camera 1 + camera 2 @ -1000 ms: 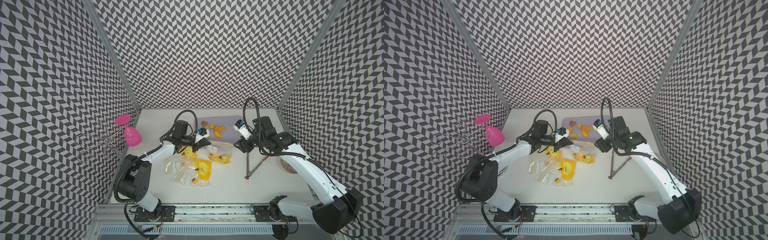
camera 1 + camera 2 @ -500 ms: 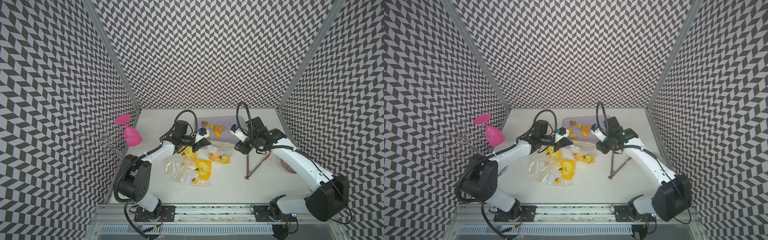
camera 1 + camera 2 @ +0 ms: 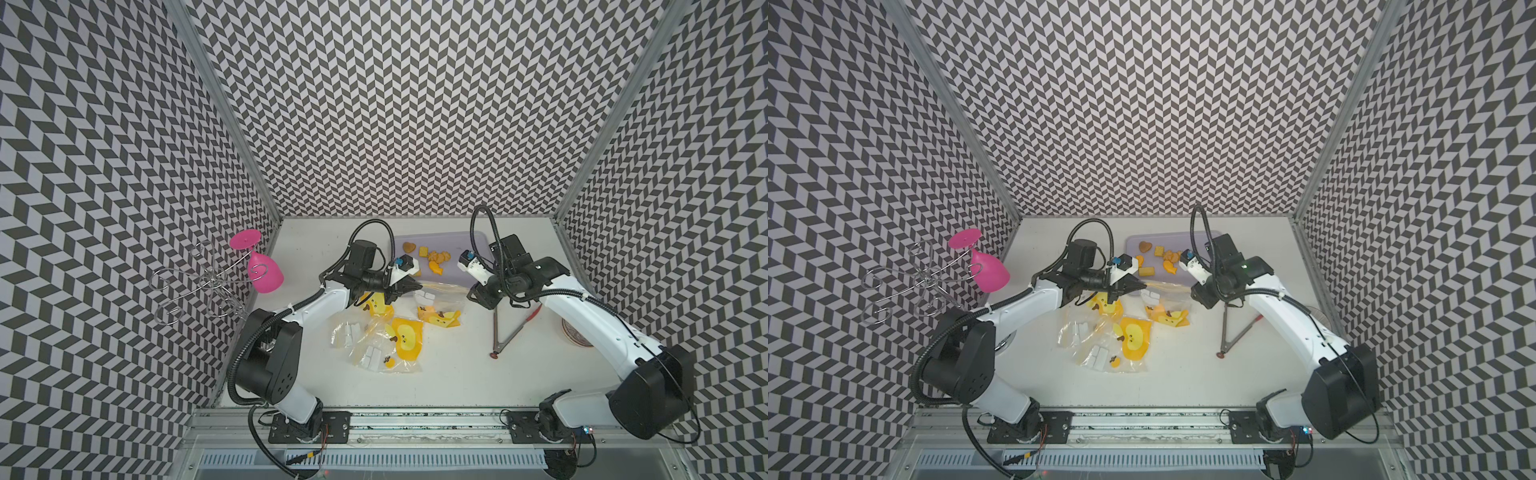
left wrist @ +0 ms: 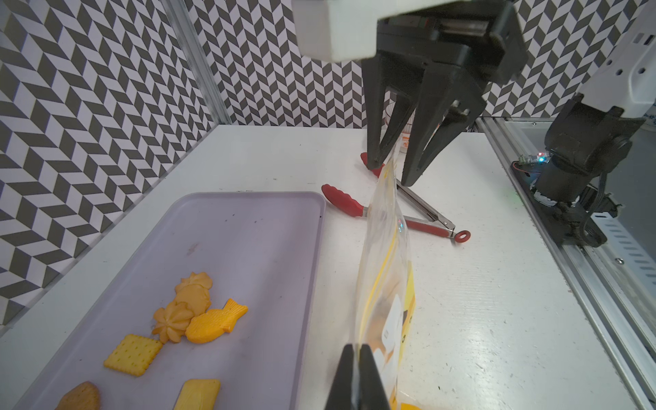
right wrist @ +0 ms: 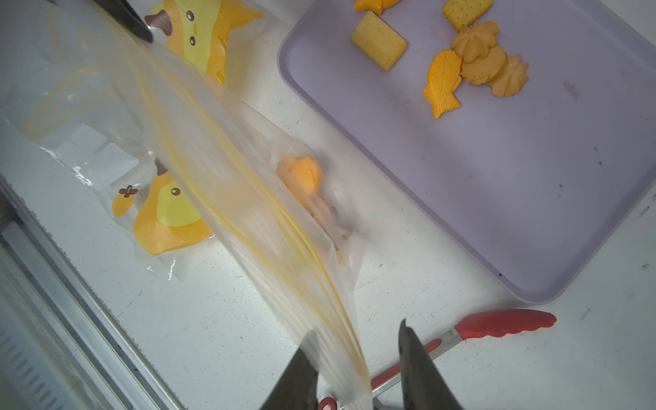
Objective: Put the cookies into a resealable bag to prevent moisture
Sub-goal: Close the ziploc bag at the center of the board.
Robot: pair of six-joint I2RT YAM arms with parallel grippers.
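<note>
The tray [image 3: 457, 245] sits at the back middle of the surface [image 3: 457, 374], with the cookies [image 3: 436, 257] on its left half. Just in front of it, the resealable bag [image 3: 440, 286] spans from the left gripper [image 3: 413, 286], which pinches one corner, to the right gripper [image 4: 390, 174], whose jaws stand apart around the other. Loose bags [image 3: 386, 332] lie nearer the front, with tongs [image 3: 505, 328] to their right.

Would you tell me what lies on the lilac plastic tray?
Small orange, yellow and brown cookies cluster at one end; the rest is bare. In both top views the white left arm hides that end's corner.
</note>
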